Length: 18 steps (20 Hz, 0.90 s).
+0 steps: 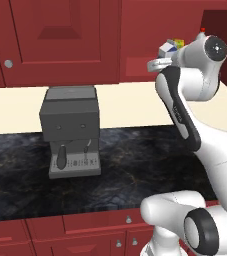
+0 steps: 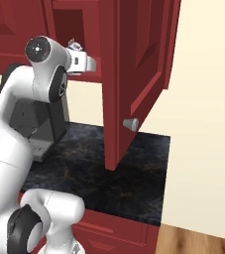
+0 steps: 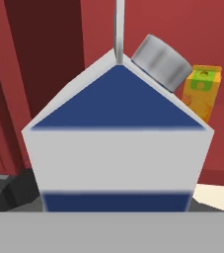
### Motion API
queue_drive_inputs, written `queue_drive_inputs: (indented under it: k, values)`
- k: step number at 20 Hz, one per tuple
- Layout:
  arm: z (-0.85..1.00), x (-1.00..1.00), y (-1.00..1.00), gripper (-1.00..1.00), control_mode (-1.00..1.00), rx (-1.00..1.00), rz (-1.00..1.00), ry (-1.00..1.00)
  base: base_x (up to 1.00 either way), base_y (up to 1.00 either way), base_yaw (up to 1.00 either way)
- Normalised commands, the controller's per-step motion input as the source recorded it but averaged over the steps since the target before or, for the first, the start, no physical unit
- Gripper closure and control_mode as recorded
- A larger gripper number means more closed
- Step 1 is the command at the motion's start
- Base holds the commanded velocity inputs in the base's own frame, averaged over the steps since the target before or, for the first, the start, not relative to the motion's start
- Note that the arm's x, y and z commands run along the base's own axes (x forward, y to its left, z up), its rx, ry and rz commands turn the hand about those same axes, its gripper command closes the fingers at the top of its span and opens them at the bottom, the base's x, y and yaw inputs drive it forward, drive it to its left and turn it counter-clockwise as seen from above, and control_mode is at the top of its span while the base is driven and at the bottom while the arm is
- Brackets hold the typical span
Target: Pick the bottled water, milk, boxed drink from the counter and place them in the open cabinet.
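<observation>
Milk sits right in front of the hand camera, so close it takes most of the hand view: white gable carton, blue roof panel, blue band low down, grey screw cap up and to the right of the ridge. Reads as gripped. The hand is partly closed around the carton, and the left base view shows a bit of white-and-blue carton sticking out past the wrist, up in the air, well above the tabletop. Fingertips themselves are hidden behind the carton.

Carton long axis runs up the hand view, ridge on top, so roughly upright relative to the hand; gable face points back at the camera.

Just beyond, boxed drink stands upright, orange-yellow with green top, behind and to the right of the milk, already inside the open cabinet. So the free shelf space lies ahead and to the left of it. The next move likely needs a forward push into the recess, keeping left of the box. Bottled water: a red dot near the arm's top in the left base view, too small to tell.
</observation>
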Motion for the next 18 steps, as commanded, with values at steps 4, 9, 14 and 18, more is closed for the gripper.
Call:
queue_drive_inputs:
  k: [4,9,14,18]
  values:
    - [-0.12,0.26,0.0,1.0,-1.0,0.0,0.0,0.0,0.0,0.0,0.0]
    - [-0.19,0.24,0.0,1.0,-1.0,0.0,0.0,0.0,0.0,0.0,0.0]
    - [-0.15,0.24,0.0,1.0,-1.0,0.0,0.0,0.0,0.0,0.0,0.0]
    - [-0.05,0.3,0.0,1.0,-1.0,0.0,0.0,0.0,0.0,0.0,0.0]
